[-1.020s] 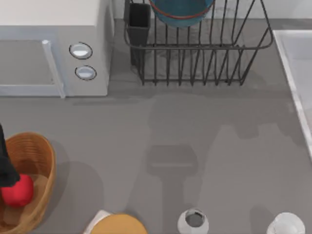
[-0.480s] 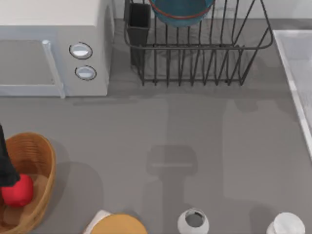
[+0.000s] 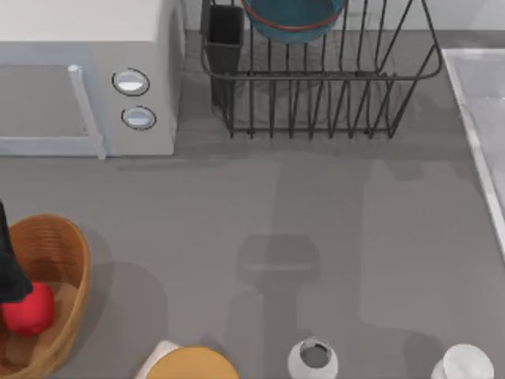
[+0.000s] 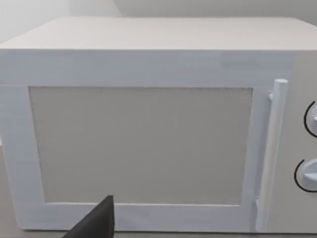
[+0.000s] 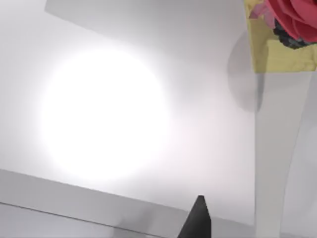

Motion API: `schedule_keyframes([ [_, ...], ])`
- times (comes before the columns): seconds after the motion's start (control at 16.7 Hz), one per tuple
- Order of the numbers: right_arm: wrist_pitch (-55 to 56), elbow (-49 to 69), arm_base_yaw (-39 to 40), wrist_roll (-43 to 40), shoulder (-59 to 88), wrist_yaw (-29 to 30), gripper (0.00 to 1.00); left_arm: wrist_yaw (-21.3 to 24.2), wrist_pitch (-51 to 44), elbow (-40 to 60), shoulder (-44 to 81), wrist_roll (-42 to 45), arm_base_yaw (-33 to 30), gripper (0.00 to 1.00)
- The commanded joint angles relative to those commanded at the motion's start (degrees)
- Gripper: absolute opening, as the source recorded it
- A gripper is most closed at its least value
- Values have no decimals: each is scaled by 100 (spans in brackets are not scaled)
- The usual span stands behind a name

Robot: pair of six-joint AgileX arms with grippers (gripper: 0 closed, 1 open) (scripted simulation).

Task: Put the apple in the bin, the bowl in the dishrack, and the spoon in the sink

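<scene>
The red apple lies inside the wicker bin at the table's front left. My left gripper hangs over the bin with its dark tip right at the apple; one of its fingers faces the microwave in the left wrist view. The blue bowl stands in the black dishrack at the back. The sink runs along the right edge. The spoon is out of view. One dark fingertip of my right gripper points at a pale, glaring surface in the right wrist view.
A white microwave fills the back left. At the front edge sit a yellow-orange disc and two white cups. The dishrack's cutlery cup stands at its left corner.
The arm shadow on the table's right half has slid to the right and back. The apple, the bowl and my left arm have stayed put.
</scene>
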Motion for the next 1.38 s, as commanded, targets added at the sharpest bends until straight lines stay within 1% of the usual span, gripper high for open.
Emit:
schedule_keyframes([
  [0.3, 868, -1134, -8, 11, -213, -30, 0, 0, 0, 0, 0, 0, 0, 100],
  [0.6, 983, -1249, -10, 8, -245, -34, 0, 0, 0, 0, 0, 0, 0, 100],
  [1.38, 983, -1249, -10, 8, -245, -34, 98, 0, 0, 0, 0, 0, 0, 100],
])
